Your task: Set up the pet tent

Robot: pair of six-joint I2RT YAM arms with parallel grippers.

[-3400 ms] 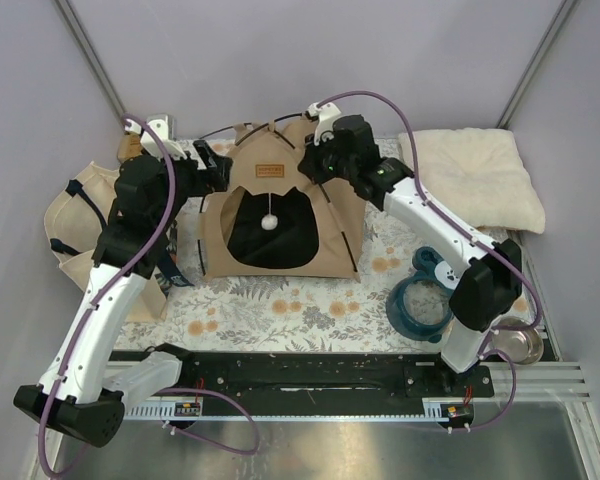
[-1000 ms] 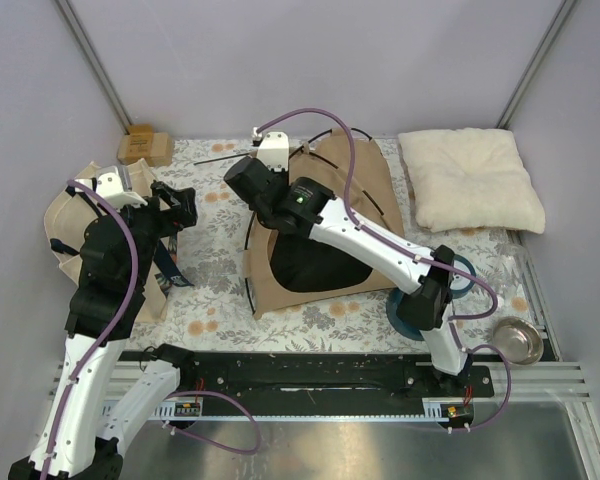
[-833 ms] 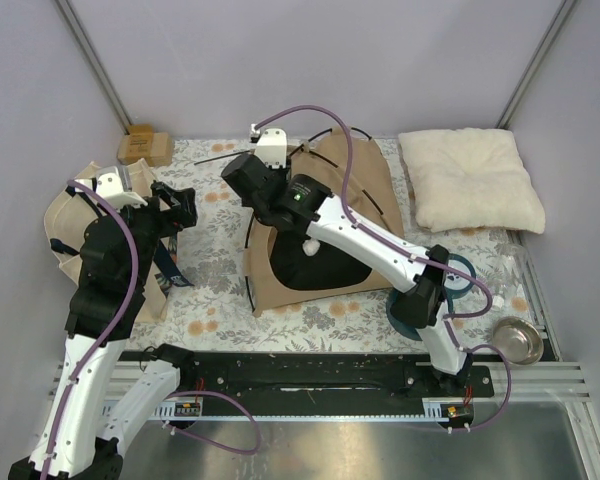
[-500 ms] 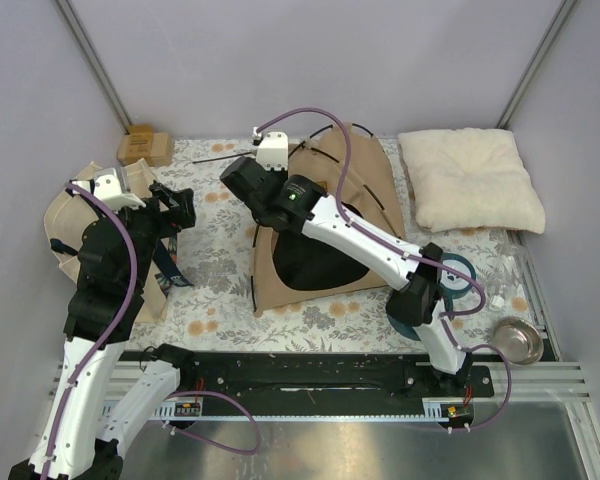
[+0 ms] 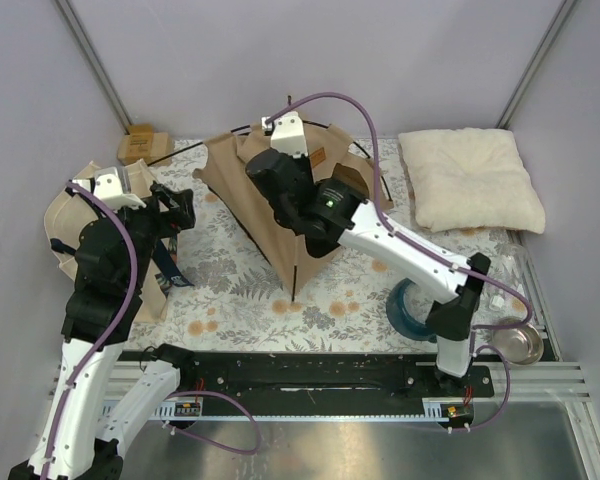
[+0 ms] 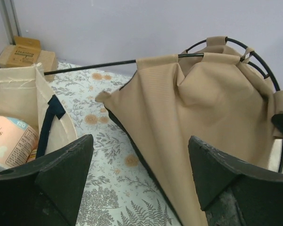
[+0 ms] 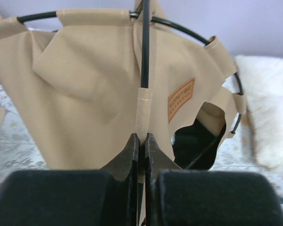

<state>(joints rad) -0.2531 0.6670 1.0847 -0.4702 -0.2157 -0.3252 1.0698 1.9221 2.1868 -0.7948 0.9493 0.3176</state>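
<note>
Two states: right fingers (image 7: 132,151) pinch the pet tent (image 7: 85,94) at its pole (image 7: 145,47); left fingers (image 6: 66,169) gape empty.

Bright, even, soft light; near wrist-view foregrounds blurred.

The top external view looks down from high at the six o'clock edge over the whole surface (image 5: 230,300). The left wrist view, at nine o'clock, faces the pet tent (image 6: 203,122) from nearby. The right wrist view sits close against it. All three share it.
</note>
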